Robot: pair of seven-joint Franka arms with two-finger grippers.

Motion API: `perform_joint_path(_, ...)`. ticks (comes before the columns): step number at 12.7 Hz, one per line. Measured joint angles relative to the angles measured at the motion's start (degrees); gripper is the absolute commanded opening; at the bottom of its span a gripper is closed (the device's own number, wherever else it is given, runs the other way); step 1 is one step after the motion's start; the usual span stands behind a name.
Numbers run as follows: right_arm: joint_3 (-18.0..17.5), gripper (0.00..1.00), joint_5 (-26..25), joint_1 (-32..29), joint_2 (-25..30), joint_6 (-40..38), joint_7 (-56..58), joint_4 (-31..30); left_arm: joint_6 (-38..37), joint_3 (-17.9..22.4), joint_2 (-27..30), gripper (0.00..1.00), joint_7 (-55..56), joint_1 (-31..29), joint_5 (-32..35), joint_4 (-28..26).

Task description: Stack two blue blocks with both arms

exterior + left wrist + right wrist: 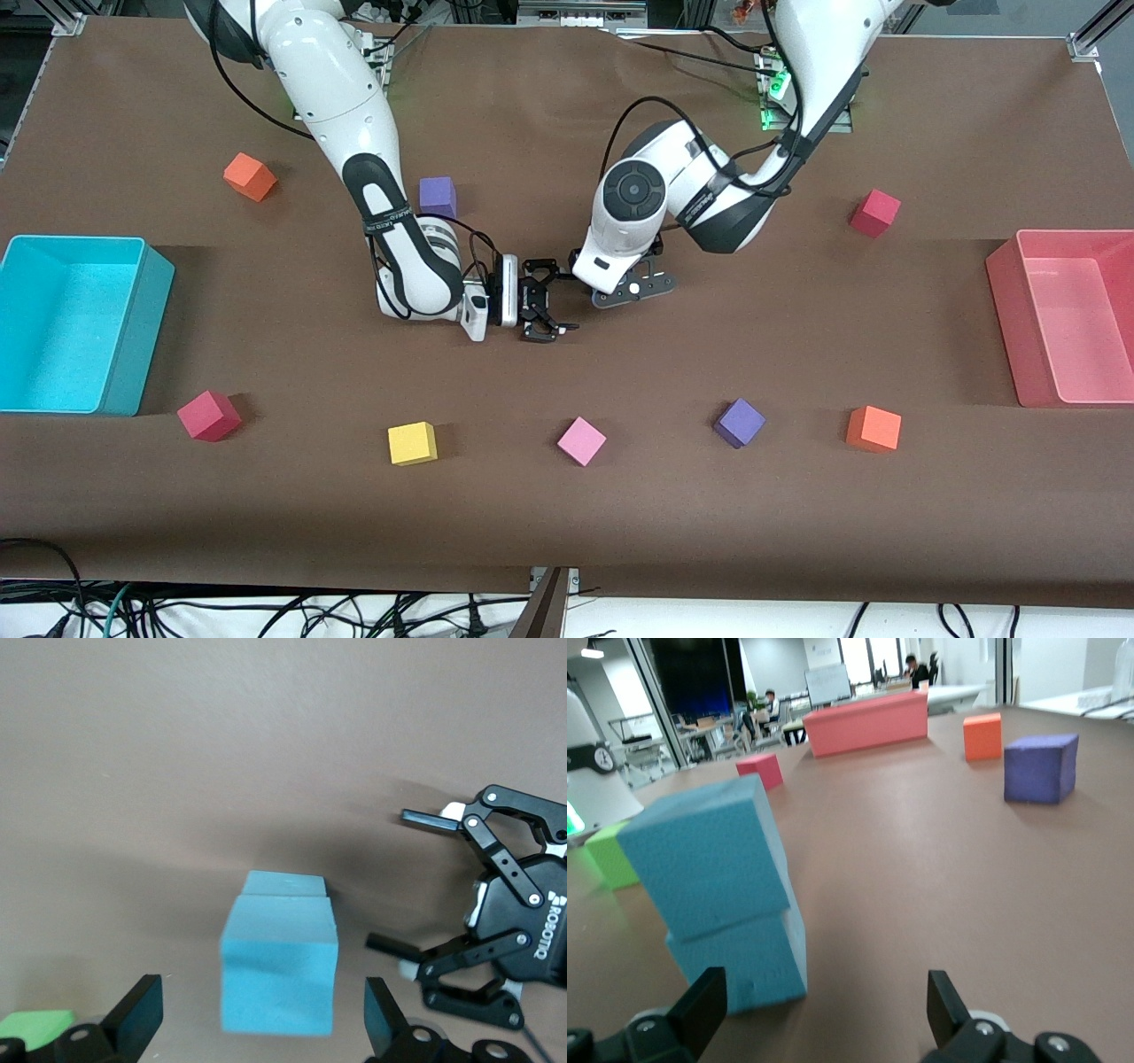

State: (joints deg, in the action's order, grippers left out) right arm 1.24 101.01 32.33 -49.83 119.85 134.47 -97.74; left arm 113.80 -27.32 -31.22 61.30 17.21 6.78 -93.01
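One small sky-blue foam cube (709, 850) sits on a second matching sky-blue foam cube (744, 961) at the middle of the brown bench (797, 514), under the left arm's wrist and so hidden in the front view. The upper cube is turned slightly off the lower one but looks well seated, so the stack appears done. The left tool (257, 1019) hangs above the stack, fingers spread wide and touching nothing, which suits a release just made. The right tool (542, 308) lies low just beside the stack toward the right arm's end, also wide and empty, likely there to steady it. A lime-green foam cube (609, 855) lies near the stack.
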Motion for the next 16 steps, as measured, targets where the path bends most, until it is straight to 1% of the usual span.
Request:
perform_joint_path(2, 1.81, 1.00, -6.59, -0.05, 0.90, 0.19, -5.43, 0.87, -3.66, 0.00, 3.77, 1.00, 0.08, -1.45, -0.55, 0.40)
perform_joint_path(3, 2.84, 1.00, -10.73, -0.06, 1.93, 0.20, -9.00, 1.26, -5.73, 0.00, 5.88, 1.00, -0.02, -2.36, -0.85, 0.50)
perform_joint_path(4, 3.83, 1.00, -15.95, -0.08, 3.39, 0.20, -13.74, 1.78, -7.91, -0.03, 7.93, 1.00, -0.66, -3.21, -1.25, 0.53)
perform_joint_path(6, 4.92, 1.00, -29.12, -0.10, 7.32, 0.20, -27.11, 3.63, -13.02, -0.02, 11.79, 1.00, -5.50, -5.21, -2.91, 0.56)
perform_joint_path(8, 4.98, 1.00, -45.06, -0.04, 11.34, -0.24, -43.52, 6.87, -18.10, 0.03, 15.26, 1.00, -12.61, -8.71, -3.44, 0.57)
perform_joint_path(9, 4.98, 1.00, -51.57, -0.02, 12.85, -2.00, -51.10, 9.16, -20.43, 0.07, 16.86, 1.00, -16.89, -10.95, -3.51, 0.58)
perform_joint_path(11, 5.11, 1.00, -61.46, -0.01, 14.25, -6.93, -63.15, 14.74, -24.25, 0.21, 19.72, 1.00, -26.11, -16.05, -3.61, 0.59)
perform_joint_path(12, 5.70, 1.00, -65.60, 0.00, 14.39, -8.70, -67.07, 17.20, -25.42, 0.25, 20.98, 1.00, -31.01, -18.76, -3.64, 0.59)
perform_joint_path(13, 6.84, 1.00, -68.47, -0.04, 14.37, -10.69, -69.14, 19.36, -26.19, 0.30, 22.08, 1.00, -36.11, -21.49, -3.67, 0.59)
perform_joint_path(16, 11.16, 1.00, -72.42, -0.24, 14.37, -14.13, -75.68, 23.97, -28.33, 0.41, 24.32, 1.00, -49.27, -27.74, -3.74, 0.58)
